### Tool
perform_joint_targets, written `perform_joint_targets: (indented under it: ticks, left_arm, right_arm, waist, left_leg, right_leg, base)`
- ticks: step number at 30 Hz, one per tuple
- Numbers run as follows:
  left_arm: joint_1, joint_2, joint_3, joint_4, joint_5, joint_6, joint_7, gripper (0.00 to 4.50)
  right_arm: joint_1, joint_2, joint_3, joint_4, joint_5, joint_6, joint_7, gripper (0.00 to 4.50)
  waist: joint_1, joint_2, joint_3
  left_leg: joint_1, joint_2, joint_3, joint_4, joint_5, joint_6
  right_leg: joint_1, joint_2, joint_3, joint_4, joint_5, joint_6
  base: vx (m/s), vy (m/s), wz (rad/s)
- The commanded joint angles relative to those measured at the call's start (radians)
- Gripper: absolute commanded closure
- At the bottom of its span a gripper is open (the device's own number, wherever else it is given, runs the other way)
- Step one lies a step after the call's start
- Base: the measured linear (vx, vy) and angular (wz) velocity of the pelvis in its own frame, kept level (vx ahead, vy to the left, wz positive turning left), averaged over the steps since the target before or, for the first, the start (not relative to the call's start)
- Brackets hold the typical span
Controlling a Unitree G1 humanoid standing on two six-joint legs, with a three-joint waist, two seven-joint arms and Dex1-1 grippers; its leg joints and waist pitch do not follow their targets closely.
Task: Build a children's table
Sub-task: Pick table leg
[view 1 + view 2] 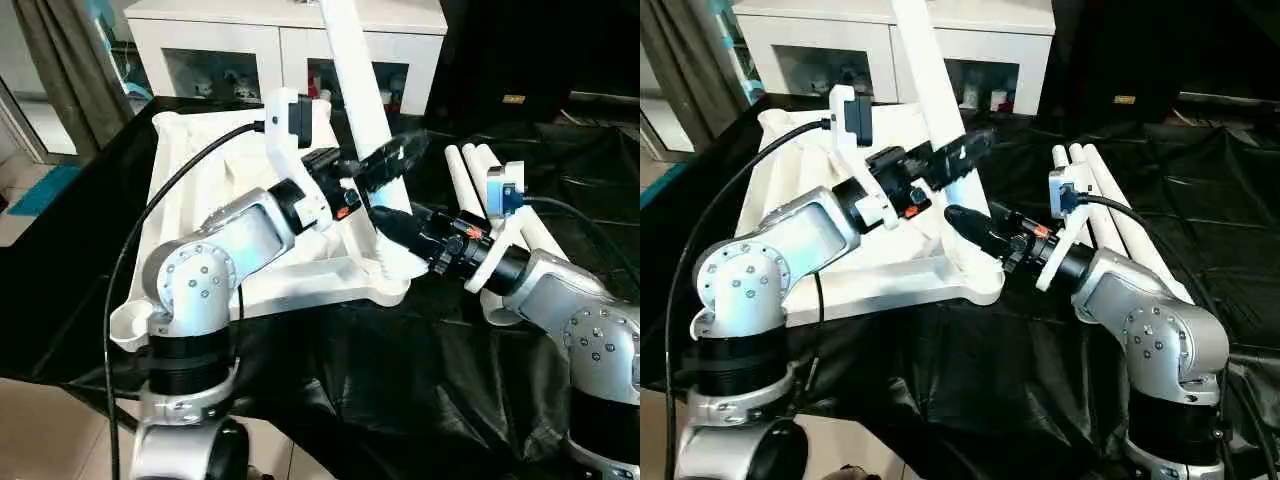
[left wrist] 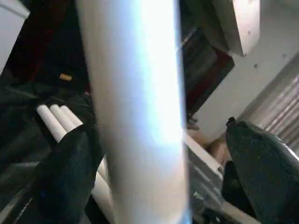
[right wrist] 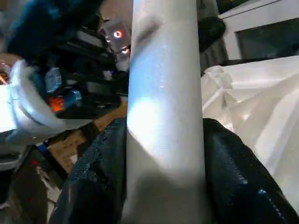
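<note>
At the near corner of the white ribbed plastic tabletop, the right hand grasps a long white tube leg; the left hand is released around it.

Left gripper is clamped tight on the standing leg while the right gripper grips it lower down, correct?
Not quite. In the left wrist view the left gripper stands open, with a gap between its fingers and the leg. The right gripper does grip it lower down.

Smooth white plastic tabletop with ribbed underside; smooth, faintly glossy white tube leg. Crinkled black cloth with slight sheen. Brushed silver metal forearms. Gripper fingers matt black, finely textured. Cabinet glass-fronted.
</note>
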Motion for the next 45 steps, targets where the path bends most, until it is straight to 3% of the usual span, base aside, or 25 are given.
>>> perform_joint_targets:
  ticks: [1,14,23,25,30,31,34,38,40,43,45]
  left_arm:
    - [-0.019,-0.003,0.025,0.004,-0.043,0.016,0.032,0.38]
    - [-0.022,-0.016,0.047,0.005,-0.1,0.038,0.081,1.62]
    - [-0.026,-0.024,0.057,0.019,-0.109,0.045,0.097,2.14]
    - [-0.027,-0.023,0.056,0.025,-0.115,0.043,0.105,2.44]
    - [-0.027,-0.017,0.053,0.038,-0.119,0.034,0.113,2.55]
    - [-0.029,-0.017,0.055,0.039,-0.121,0.035,0.108,2.55]
    - [-0.031,-0.015,0.055,0.039,-0.122,0.035,0.105,2.55]
    - [-0.031,-0.005,0.048,0.039,-0.122,0.037,0.093,2.56]
    - [-0.03,0.008,0.034,0.038,-0.12,0.038,0.068,2.56]
    - [-0.026,0.071,-0.03,0.051,-0.115,0.039,-0.061,2.56]
    - [-0.027,0.078,-0.037,0.055,-0.121,0.042,-0.081,2.56]
  right_arm:
    - [0.002,-0.012,0.009,-0.036,0.031,0.001,0.013,2.55]
    - [0.002,-0.023,0.013,-0.039,0.072,-0.001,-0.004,2.55]
    - [0.005,-0.033,0.013,-0.036,0.086,-0.006,-0.011,2.55]
    - [0.005,-0.035,0.013,-0.038,0.088,-0.007,-0.012,2.55]
    - [0.005,-0.044,0.022,-0.038,0.075,-0.021,-0.022,2.55]
    - [-0.004,-0.039,0.008,-0.025,0.103,0.0,-0.027,1.99]
    - [-0.016,-0.035,-0.013,-0.013,0.13,0.014,-0.031,1.81]
    - [-0.026,-0.042,-0.02,-0.006,0.117,0.002,-0.039,1.38]
    - [-0.032,-0.055,-0.03,0.007,0.119,0.002,-0.034,1.36]
    - [-0.071,-0.111,-0.104,0.096,0.209,0.052,0.014,1.37]
    - [-0.076,-0.12,-0.11,0.108,0.225,0.063,0.021,1.37]
  waist:
    - [0.005,-0.018,-0.087]
    - [0.004,-0.013,-0.089]
    - [0.004,-0.012,-0.086]
    - [0.003,-0.013,-0.086]
    - [0.003,-0.014,-0.086]
    - [0.003,-0.016,-0.086]
    - [0.003,-0.016,-0.086]
    - [0.004,-0.014,-0.087]
    - [0.004,-0.013,-0.088]
    - [0.004,-0.01,-0.087]
    - [0.005,-0.012,-0.087]
  left_leg:
    - [-0.003,0.029,-0.011,-0.065,-0.098,0.052]
    - [-0.007,0.034,-0.013,-0.066,-0.075,0.076]
    - [-0.007,0.033,-0.014,-0.069,-0.108,0.059]
    - [-0.007,0.032,-0.013,-0.069,-0.114,0.056]
    - [-0.007,0.032,-0.013,-0.068,-0.112,0.054]
    - [-0.008,0.032,-0.013,-0.069,-0.113,0.053]
    - [-0.007,0.031,-0.012,-0.068,-0.114,0.056]
    - [-0.007,0.032,-0.013,-0.068,-0.102,0.057]
    - [-0.006,0.032,-0.013,-0.068,-0.1,0.058]
    - [-0.004,0.03,-0.011,-0.068,-0.1,0.063]
    - [-0.005,0.03,-0.009,-0.067,-0.099,0.064]
  right_leg:
    - [0.06,-0.047,0.035,-0.094,-0.318,-0.141]
    - [0.06,-0.049,0.031,-0.089,-0.216,-0.186]
    - [0.058,-0.051,0.027,-0.099,-0.291,-0.153]
    - [0.058,-0.05,0.027,-0.1,-0.297,-0.148]
    - [0.058,-0.051,0.027,-0.1,-0.296,-0.145]
    - [0.058,-0.051,0.027,-0.1,-0.3,-0.145]
    - [0.058,-0.05,0.027,-0.101,-0.304,-0.145]
    - [0.056,-0.05,0.027,-0.099,-0.288,-0.143]
    - [0.057,-0.05,0.027,-0.098,-0.283,-0.146]
    - [0.056,-0.049,0.028,-0.098,-0.28,-0.153]
    - [0.057,-0.049,0.027,-0.098,-0.273,-0.16]
  base:
    - [0.0,0.0,0.0]
    - [0.0,0.0,0.0]
    - [0.0,0.0,0.0]
    - [0.0,0.0,0.0]
    - [0.0,0.0,0.0]
    - [0.0,0.0,0.0]
    - [0.0,0.0,0.0]
    - [0.0,0.0,0.0]
    - [0.0,0.0,0.0]
    - [0.0,0.0,0.0]
    - [0.0,0.0,0.0]
